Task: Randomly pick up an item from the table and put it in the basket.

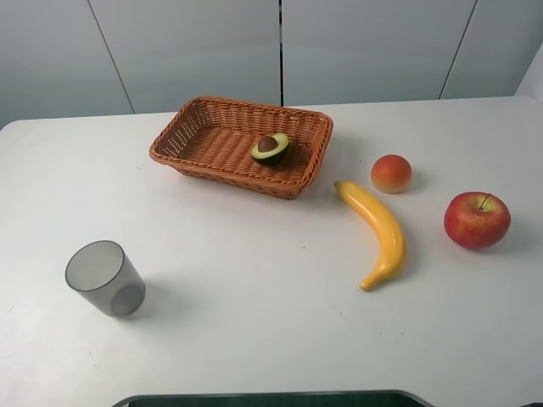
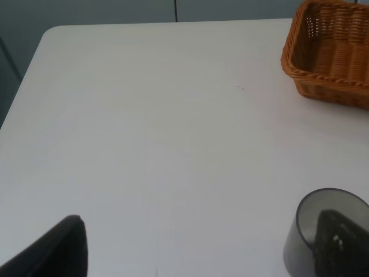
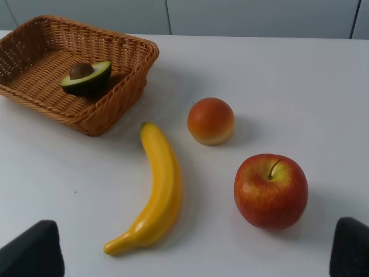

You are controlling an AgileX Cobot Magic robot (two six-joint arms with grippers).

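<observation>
The halved avocado [image 1: 270,147] lies cut side up, pit showing, inside the orange-brown wicker basket [image 1: 197,127] at the back middle of the white table [image 1: 271,314]. It also shows in the right wrist view [image 3: 86,77], in the basket [image 3: 124,95]. Neither arm shows in the high view. My left gripper [image 2: 202,245] is open and empty over the table's left part, its dark fingertips [image 2: 55,248] wide apart. My right gripper [image 3: 196,254] is open and empty, back from the fruit, with only its fingertips [image 3: 31,251] showing.
A yellow banana [image 1: 377,231], a small orange-red fruit [image 1: 391,173] and a red apple [image 1: 477,220] lie on the right of the table. A grey translucent cup [image 1: 105,278] stands front left; it also shows in the left wrist view [image 2: 323,231]. The basket's corner [image 2: 328,57] shows there too.
</observation>
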